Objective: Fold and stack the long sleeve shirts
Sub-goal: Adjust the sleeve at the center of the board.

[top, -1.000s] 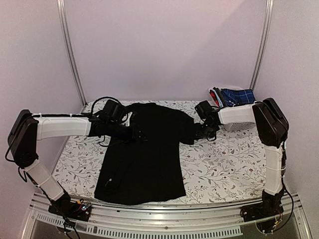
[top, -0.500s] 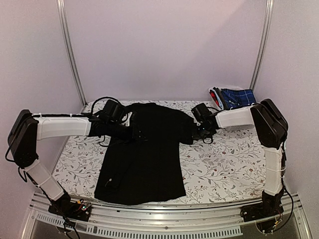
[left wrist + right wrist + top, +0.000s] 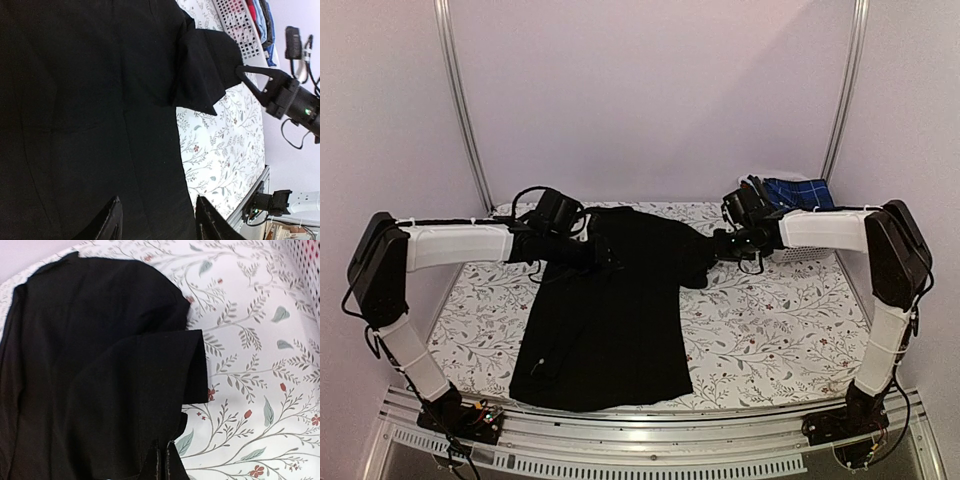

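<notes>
Both arms have risen. The right gripper [image 3: 165, 460], pinched shut on a sleeve [image 3: 205, 65], lifts it off the plain black collared cloth shirt [image 3: 610, 320] lying flat on the floral-print table [image 3: 770, 330]. The left gripper [image 3: 157, 222] hangs half open and pins nothing, so the shirt's body may drag and spoil the fold.

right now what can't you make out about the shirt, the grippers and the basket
- black shirt collar and buttons: top external, black on black, too small.
- left gripper fingers: top external, lost against the dark cloth; left wrist, cut by the bottom edge.
- right gripper grip on the sleeve: right wrist, cut by the bottom edge.
- basket contents: left wrist, cut by the top edge; top external, right arm in front.
</notes>
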Controlling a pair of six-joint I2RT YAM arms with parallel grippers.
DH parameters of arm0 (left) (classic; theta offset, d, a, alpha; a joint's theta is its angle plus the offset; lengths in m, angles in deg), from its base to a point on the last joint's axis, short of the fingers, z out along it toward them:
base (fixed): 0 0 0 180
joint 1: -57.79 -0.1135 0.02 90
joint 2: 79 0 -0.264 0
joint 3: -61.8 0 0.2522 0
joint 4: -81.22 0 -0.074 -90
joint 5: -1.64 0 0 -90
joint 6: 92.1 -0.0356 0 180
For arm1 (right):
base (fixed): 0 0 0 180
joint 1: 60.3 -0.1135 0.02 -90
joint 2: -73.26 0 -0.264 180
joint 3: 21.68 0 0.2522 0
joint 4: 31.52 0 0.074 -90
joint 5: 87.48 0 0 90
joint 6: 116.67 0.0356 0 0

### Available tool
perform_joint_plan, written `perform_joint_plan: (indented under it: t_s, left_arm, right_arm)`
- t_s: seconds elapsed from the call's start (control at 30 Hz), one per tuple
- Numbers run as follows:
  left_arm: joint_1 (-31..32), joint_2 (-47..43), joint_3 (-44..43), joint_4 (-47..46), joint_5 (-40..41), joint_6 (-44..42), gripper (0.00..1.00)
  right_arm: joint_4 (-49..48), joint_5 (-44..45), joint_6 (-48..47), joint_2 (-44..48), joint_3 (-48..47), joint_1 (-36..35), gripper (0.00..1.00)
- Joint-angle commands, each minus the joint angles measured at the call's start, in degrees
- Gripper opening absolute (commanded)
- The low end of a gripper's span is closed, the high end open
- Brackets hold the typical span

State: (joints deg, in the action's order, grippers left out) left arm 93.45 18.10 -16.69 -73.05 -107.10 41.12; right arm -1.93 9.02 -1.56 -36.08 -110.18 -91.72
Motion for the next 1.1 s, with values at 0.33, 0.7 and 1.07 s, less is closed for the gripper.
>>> perform_joint_plan:
  t_s: [0.33,0.7,1.07]
  left_arm:
    - [-2.16,2.87,-2.37,-6.99,-4.78,6.06,0.51]
    - [-6.36,-7.89,16.76,-14.97,-4.29,12.61,0.56]
    - [-6.2,-12.79,27.13,-25.57,-3.78,19.36,0.73]
  right_arm:
    - [-6.09,-15.66,-9.46,6.13,-2.79,-11.03,0.0]
    - [-7.94,-17.96,-8.08,-5.01,-8.08,-20.35,0.0]
    - [-9.85,-17.41,-5.47,1.71,-1.33,-23.0,0.46]
